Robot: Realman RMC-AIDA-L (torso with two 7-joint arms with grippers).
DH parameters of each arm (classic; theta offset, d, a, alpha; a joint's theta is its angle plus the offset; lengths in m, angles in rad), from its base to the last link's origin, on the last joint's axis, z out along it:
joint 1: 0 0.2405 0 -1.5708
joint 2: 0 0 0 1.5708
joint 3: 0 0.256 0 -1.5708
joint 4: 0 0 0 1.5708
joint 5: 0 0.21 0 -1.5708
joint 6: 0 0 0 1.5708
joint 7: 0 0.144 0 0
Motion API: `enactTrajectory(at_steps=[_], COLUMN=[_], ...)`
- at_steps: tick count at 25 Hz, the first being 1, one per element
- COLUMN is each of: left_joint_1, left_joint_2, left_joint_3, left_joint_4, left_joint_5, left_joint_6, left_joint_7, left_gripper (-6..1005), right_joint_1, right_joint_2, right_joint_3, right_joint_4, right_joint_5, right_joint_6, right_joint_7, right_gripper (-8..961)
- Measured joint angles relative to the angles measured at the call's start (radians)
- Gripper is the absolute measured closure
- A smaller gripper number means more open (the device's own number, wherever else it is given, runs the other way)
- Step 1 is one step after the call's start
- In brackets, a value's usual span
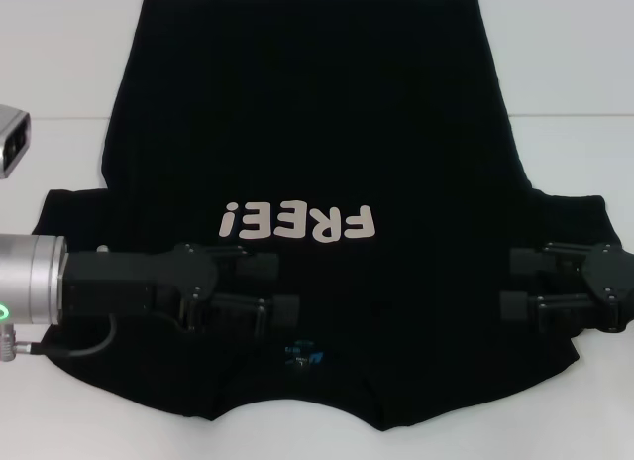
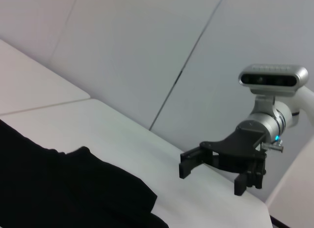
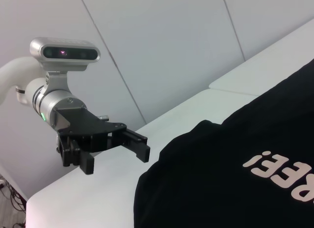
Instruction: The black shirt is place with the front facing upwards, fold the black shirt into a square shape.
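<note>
Lying flat across most of the head view, the large black cloth T-shirt (image 1: 317, 163) covers the white table (image 1: 59, 73), its pale "FREE!" lettering (image 1: 297, 222) facing up at centre frame and reading upside down from the camera. A small blue neck label (image 1: 302, 354) sits below the lettering, near the lower edge. The left gripper (image 1: 282, 287) hovers over the shirt at lower left, its silver wrist reaching in from the left edge, and its black fingers (image 3: 135, 142) stand wide apart with nothing between them. The right gripper (image 1: 507, 283) hangs over the shirt's lower right side, near the sleeve, its fingers (image 2: 189, 161) likewise spread wide and empty. Both grippers point toward the shirt's middle, well apart from each other.
</note>
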Motion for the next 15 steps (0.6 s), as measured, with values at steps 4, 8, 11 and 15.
enactTrajectory(at_steps=[4, 8, 11, 15], left_joint_1=[0.001, 0.003, 0.004, 0.006], left_joint_2=[-0.001, -0.001, -0.001, 0.008], left_joint_3=[-0.028, -0.037, -0.03, -0.026], left_joint_4=[-0.001, -0.002, -0.003, -0.018], left_joint_5=[0.0, 0.003, 0.008, 0.01], left_joint_6=[0.0, 0.002, 0.002, 0.0], left_joint_7=[-0.002, -0.003, -0.011, -0.025], left_gripper=[116, 123, 129, 137], right_joint_1=[0.001, 0.002, 0.003, 0.003], right_joint_2=[0.0, 0.0, 0.0, 0.0], right_joint_3=[0.005, 0.009, 0.009, 0.009], right_joint_4=[0.0, 0.0, 0.0, 0.0], right_joint_5=[0.0, 0.0, 0.0, 0.0], right_joint_6=[0.0, -0.001, -0.001, -0.001], right_joint_7=[-0.001, -0.001, -0.001, -0.001], right_gripper=[23, 23, 24, 24])
